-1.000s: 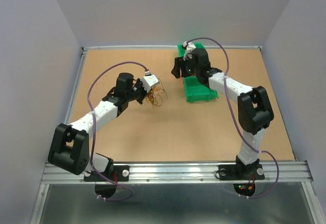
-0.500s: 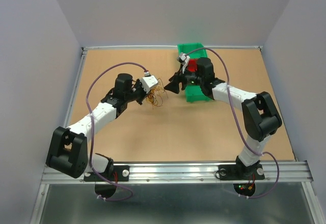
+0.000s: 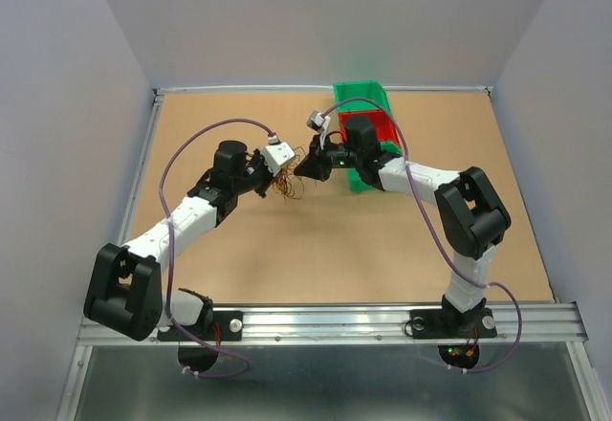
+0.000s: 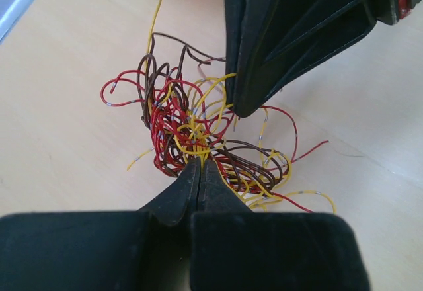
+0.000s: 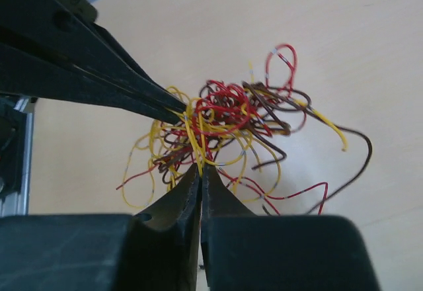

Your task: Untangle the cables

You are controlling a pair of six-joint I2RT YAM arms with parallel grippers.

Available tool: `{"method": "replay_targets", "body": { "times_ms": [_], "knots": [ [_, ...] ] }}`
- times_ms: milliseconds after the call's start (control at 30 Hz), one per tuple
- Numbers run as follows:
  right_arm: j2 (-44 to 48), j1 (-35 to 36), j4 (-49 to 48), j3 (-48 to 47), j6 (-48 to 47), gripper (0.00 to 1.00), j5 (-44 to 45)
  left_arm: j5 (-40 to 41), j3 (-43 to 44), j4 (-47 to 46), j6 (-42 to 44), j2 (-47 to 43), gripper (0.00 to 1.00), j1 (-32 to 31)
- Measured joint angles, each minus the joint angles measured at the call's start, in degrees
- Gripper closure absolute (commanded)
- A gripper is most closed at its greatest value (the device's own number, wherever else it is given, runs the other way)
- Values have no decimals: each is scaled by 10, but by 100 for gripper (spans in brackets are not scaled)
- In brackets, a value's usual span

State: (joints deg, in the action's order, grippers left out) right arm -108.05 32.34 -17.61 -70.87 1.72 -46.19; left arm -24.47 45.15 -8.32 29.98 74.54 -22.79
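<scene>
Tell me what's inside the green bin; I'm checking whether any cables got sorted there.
A red tray shows inside the green bin. The cables are outside the bin, to its left. The right arm covers the bin's near part, so what lies there is hidden.

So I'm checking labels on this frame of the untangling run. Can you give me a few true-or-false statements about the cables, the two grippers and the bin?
1. The left gripper and the right gripper are both pinched shut on the cables. True.
2. The cables are inside the green bin. False: the tangle is over the bare table, to the left of the bin.
3. The tangle mixes red, yellow and brown strands. True.
4. Both grippers take the tangle from the same side. False: they come at it from opposite sides, tips pointing towards each other.
</scene>
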Motion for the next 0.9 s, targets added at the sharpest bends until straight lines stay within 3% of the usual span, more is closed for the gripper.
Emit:
{"method": "replay_targets", "body": {
  "times_ms": [133, 367, 567, 900],
  "knots": [
    [10, 3, 1, 5, 15, 100, 70, 31, -18, -33, -35, -24, 100, 16],
    [111, -45, -52, 88, 100, 100, 196, 70, -21, -90, -115, -37, 100, 112],
    [187, -96, -107, 171, 163, 99, 297, 68, -11, -101, -161, -12, 100, 154],
    [349, -102, -137, 285, 195, 99, 444, 81, -9, -104, -201, 3, 100, 219]
  ]
}}
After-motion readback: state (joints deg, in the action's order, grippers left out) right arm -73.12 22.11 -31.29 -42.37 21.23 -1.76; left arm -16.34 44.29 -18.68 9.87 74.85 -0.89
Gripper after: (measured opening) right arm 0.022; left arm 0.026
